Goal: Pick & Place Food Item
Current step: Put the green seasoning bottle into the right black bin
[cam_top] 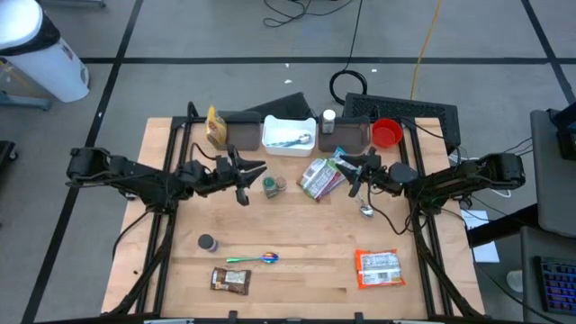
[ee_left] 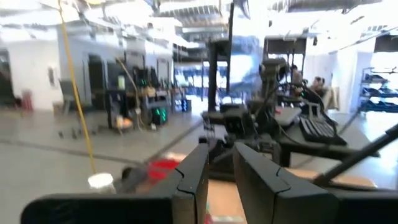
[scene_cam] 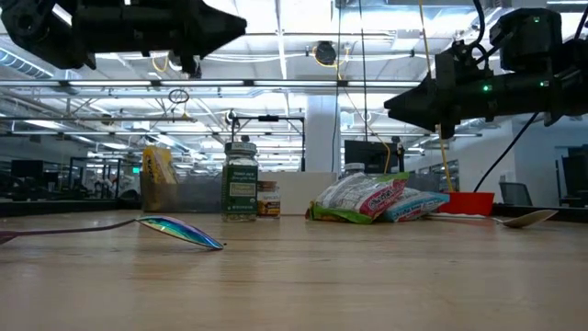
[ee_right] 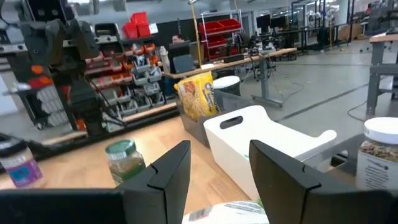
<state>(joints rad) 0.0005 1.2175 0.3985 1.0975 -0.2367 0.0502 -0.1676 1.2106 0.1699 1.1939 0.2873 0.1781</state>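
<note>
The wooden desk [cam_top: 297, 234] carried scattered items. A green-lidded spice jar [cam_top: 273, 185] stood near the middle, just ahead of the left gripper [cam_top: 255, 174]. A multicoloured food bag [cam_top: 320, 176] lay close beside the right gripper [cam_top: 346, 168], between the two arms. A metal spoon [cam_top: 366, 210] lay near the right arm. Toward the near edge were found a small dark-capped jar [cam_top: 208, 242], a green-handled spoon [cam_top: 254, 259], a brown snack bar [cam_top: 229, 280] and an orange food packet [cam_top: 378, 268].

Along the far edge, a white bin [cam_top: 288, 133] was seen with a metallic utensil lying in it. It was flanked by two dark bins whose contents could not be told, with a yellow bag [cam_top: 215, 127] at the left end, a white-lidded jar [cam_top: 328, 120] and a red bowl [cam_top: 386, 133] to the right.

Both grippers were held above the desk. The left gripper's fingers [ee_left: 193, 180] were parted only narrowly and nothing was grasped. The right gripper's fingers [ee_right: 168, 171] stood wider apart, released, and nothing was touched
</note>
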